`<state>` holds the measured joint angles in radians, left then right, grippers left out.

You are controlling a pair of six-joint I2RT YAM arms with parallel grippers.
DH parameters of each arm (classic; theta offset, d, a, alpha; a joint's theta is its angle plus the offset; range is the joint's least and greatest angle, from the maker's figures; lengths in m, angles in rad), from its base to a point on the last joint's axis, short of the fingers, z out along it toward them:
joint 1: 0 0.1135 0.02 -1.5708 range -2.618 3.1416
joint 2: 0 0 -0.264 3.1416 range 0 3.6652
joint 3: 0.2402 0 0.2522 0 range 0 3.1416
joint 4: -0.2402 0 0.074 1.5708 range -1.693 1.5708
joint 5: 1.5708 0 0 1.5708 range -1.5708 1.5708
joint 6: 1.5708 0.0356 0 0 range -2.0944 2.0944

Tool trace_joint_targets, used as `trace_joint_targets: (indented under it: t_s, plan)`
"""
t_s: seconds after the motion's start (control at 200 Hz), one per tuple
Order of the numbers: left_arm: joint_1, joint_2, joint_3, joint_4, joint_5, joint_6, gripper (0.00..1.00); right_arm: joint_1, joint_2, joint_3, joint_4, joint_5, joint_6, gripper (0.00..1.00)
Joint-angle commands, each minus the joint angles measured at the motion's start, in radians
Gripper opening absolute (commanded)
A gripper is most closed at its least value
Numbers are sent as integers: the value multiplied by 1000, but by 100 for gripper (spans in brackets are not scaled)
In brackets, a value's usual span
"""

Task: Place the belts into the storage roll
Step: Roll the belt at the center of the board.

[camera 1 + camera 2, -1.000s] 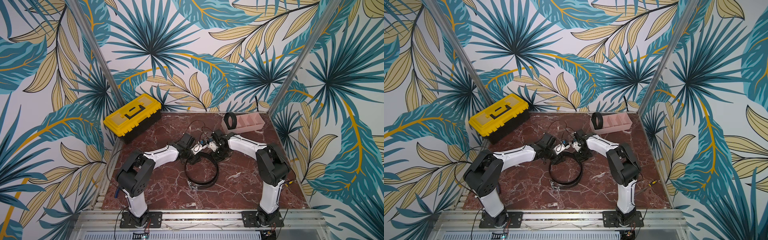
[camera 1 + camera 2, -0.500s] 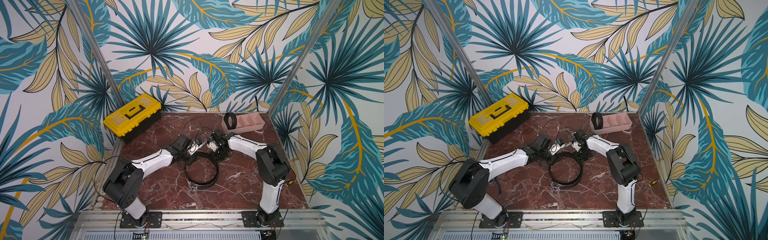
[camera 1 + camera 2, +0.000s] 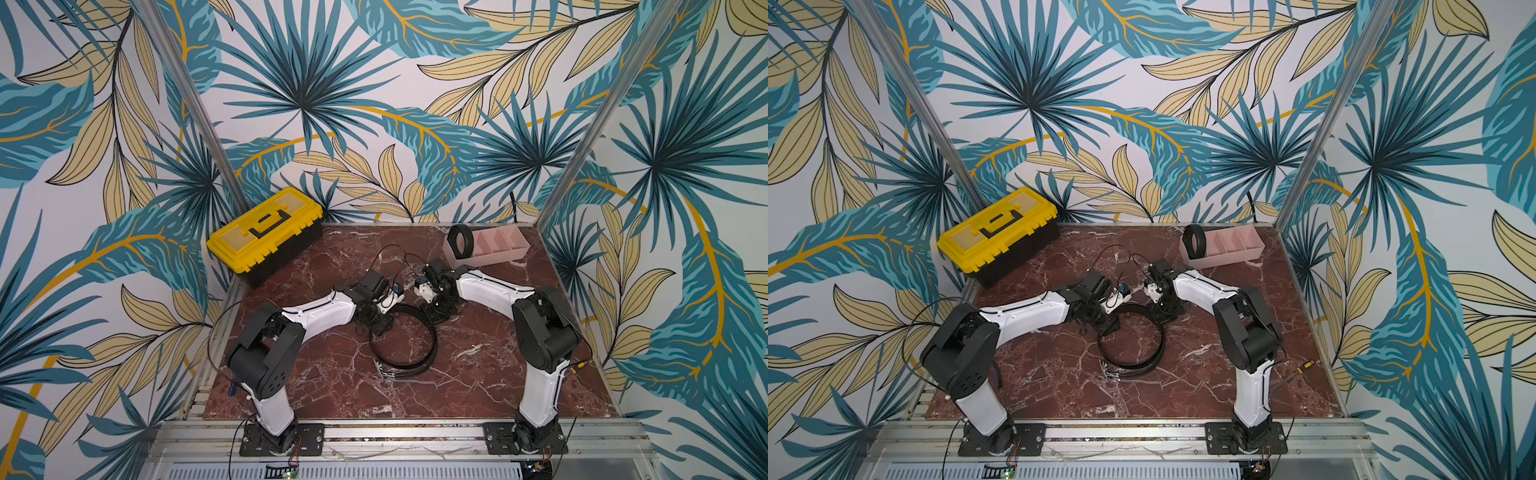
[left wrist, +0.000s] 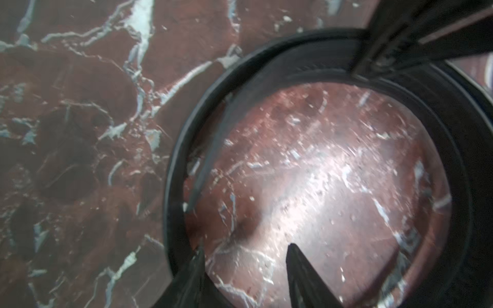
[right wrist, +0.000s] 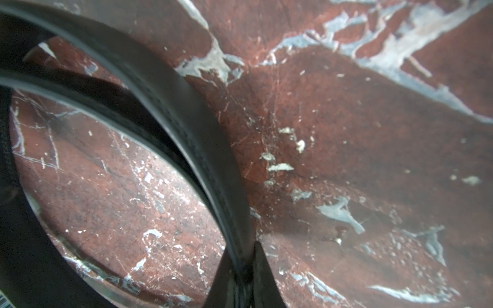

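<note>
Only the right wrist view shows the right tool (image 5: 244,269) pinched shut on the strap of the loose belt (image 5: 202,149), which stands on edge. Only the left wrist view shows the left tool (image 4: 245,266) about half open and gripping nothing. Both its fingers (image 4: 192,282) sit inside the loop, 1 just beside the strap; contact is unclear. Both top views hide the fingertips. They show the belt as 1 wide loop on the tabletop (image 3: 332,395) between the 2 wrists, well apart from the storage roll (image 3: 498,255). There, 1 coiled belt (image 3: 461,243) stands in the end compartment nearest the toolbox (image 3: 266,232).
</note>
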<state>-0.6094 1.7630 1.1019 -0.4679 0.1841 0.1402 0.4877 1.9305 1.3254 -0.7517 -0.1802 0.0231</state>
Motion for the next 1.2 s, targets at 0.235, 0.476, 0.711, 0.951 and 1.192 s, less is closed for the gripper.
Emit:
trace_joint_targets:
  t_s: [0.235,0.476,0.711,0.951,1.192]
  plan:
    - [-4,30,18,95,-45,-30,55,-1,-41,-34,-29,41,-33,11]
    - [-4,85,79,99,24,30,55,13,-41,-38,-37,66,-77,11]
    - [-14,134,134,98,92,70,53,28,-34,-32,-41,64,-77,11]
    - [-65,178,167,100,123,32,27,27,-27,-26,-19,35,-26,12]
    - [-77,167,139,136,78,-41,0,26,-13,-32,-9,9,54,17]
